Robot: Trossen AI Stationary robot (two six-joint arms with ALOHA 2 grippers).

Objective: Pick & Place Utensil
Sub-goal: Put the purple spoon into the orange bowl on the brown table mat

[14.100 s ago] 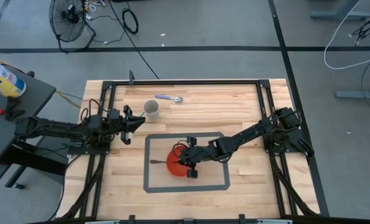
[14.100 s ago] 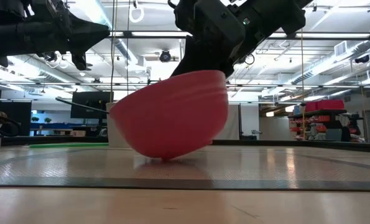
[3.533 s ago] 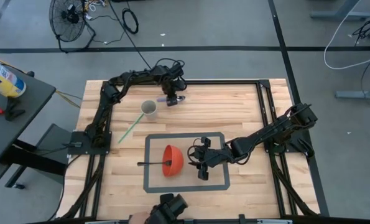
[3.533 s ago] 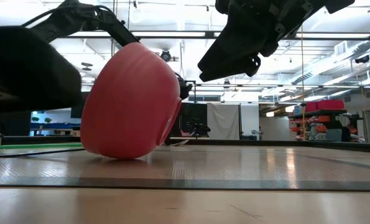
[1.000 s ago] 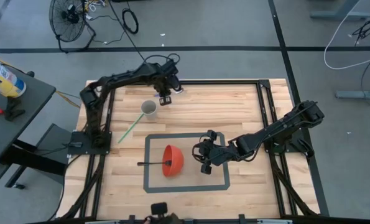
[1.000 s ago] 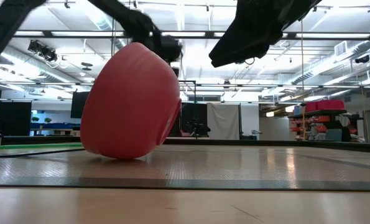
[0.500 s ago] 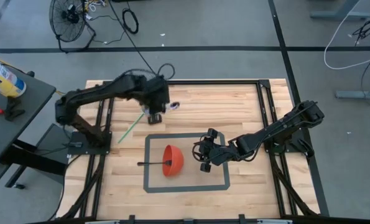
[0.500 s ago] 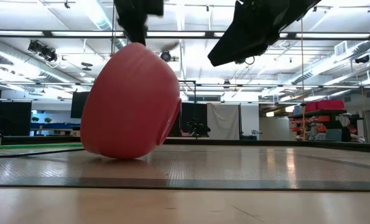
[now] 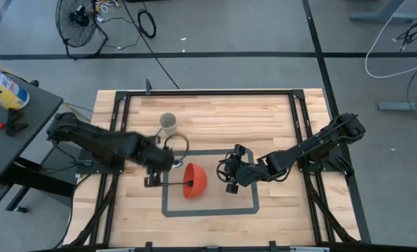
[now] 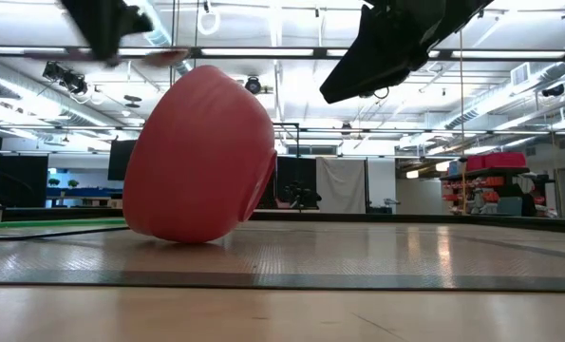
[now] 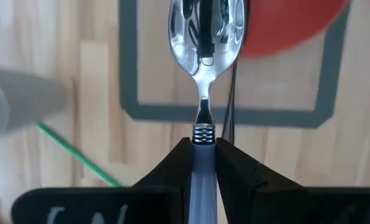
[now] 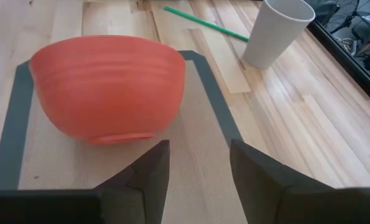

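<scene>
At nine o'clock of the red bowl (image 9: 195, 180), a spoon (image 11: 204, 37) is seen clenched by its handle in the left gripper (image 11: 203, 163), while at the bowl's three o'clock the right gripper (image 12: 197, 163) is held released beside it.

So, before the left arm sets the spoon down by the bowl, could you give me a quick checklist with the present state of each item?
1. Spoon held: ok, its handle is clamped between the left gripper fingers, bowl end pointing forward.
2. Red bowl within the grey mat: ok, though it lies tipped on its side.
3. Black utensil by the bowl: not ok, it lies right beside the left gripper.
4. Right gripper clear: ok, open and empty, short of the bowl.
5. White cup and green straw out of the way: ok, both off the mat.
</scene>
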